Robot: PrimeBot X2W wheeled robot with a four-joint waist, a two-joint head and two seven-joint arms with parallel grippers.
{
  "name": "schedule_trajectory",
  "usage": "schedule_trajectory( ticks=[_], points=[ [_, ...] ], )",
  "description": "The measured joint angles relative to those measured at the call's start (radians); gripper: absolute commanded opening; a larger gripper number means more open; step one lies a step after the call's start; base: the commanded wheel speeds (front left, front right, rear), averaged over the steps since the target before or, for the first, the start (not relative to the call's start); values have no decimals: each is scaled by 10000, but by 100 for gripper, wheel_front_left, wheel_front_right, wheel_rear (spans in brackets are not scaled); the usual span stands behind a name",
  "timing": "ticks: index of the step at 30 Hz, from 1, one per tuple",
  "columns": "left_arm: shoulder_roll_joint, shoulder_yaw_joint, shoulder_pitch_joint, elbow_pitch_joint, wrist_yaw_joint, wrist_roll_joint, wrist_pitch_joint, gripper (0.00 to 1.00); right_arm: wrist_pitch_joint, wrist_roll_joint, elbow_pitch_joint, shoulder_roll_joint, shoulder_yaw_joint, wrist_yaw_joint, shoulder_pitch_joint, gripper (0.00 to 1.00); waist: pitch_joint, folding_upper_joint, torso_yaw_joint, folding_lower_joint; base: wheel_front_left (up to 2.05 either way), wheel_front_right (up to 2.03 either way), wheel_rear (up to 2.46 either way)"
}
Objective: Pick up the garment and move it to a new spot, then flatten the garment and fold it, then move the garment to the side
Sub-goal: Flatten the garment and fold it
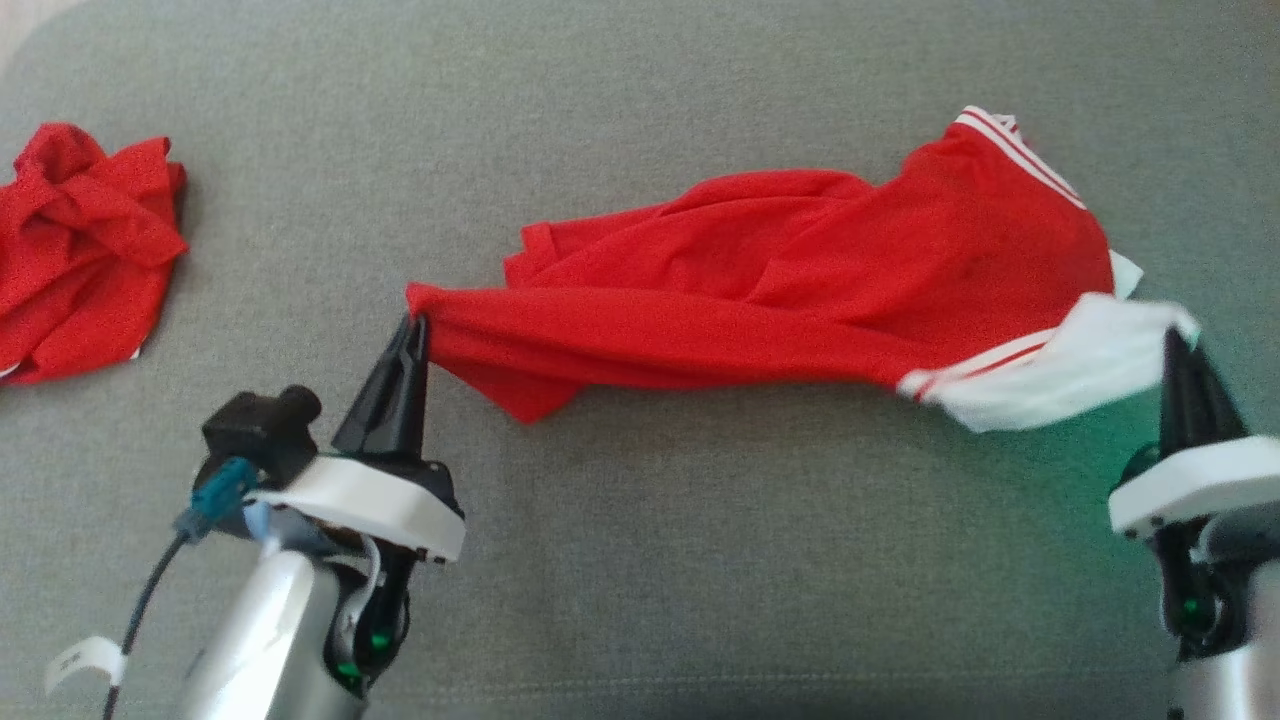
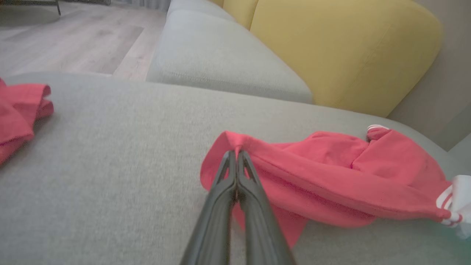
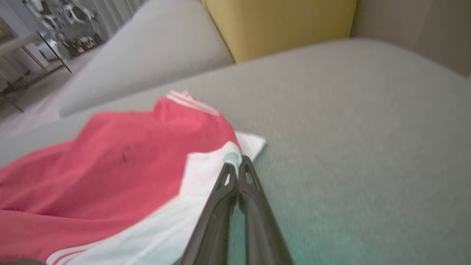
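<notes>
You're on the wide grey upholstered seat cushion. The red knit garment with white striped trim lies strung across its middle and right, bunched, not flat. A second crumpled red cloth sits well apart at far left; leave it. Left gripper is clenched on the garment's red corner. Right gripper is closed at the white hem; wrist view is blurred, so probably pinching it. Step looks like flattening. Next move: draw both ends apart evenly, keep the cloth taut and low, lay it flat.
</notes>
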Motion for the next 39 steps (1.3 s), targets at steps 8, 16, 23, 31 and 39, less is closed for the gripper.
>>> schedule_trajectory(
  ticks=[8, 16, 23, 31, 39],
  points=[
    [579, 322, -226, -1609, 255, 303, 15, 0, -359, 155, -2690, -267, 533, -2, -407, 0, -564, 0, -159, 0, 0, 0, 0],
    [1060, 698, -1184, -3010, 583, 516, 543, 0, -431, 127, -4466, -1022, 736, 0, -2101, 0, -1232, 0, -176, 0, 0, 0, 0],
    [1467, 976, -2455, -4211, 671, 769, 1114, 0, -86, 113, -5196, -1615, 765, -2, -4033, 0, -1761, 0, -152, 0, 0, 0, 0],
    [1519, 1024, -3184, -4477, 673, 763, 1494, 0, 355, 322, -5024, -1873, 1020, 0, -4946, 0, -1962, 0, -146, 0, 0, 0, 0],
    [1404, 1103, -3519, -3467, 629, 297, 1404, 0, 349, 677, -4017, -1868, 1294, 0, -5443, 0, -1721, 0, -158, 0, 0, 0, 0]
  ],
)
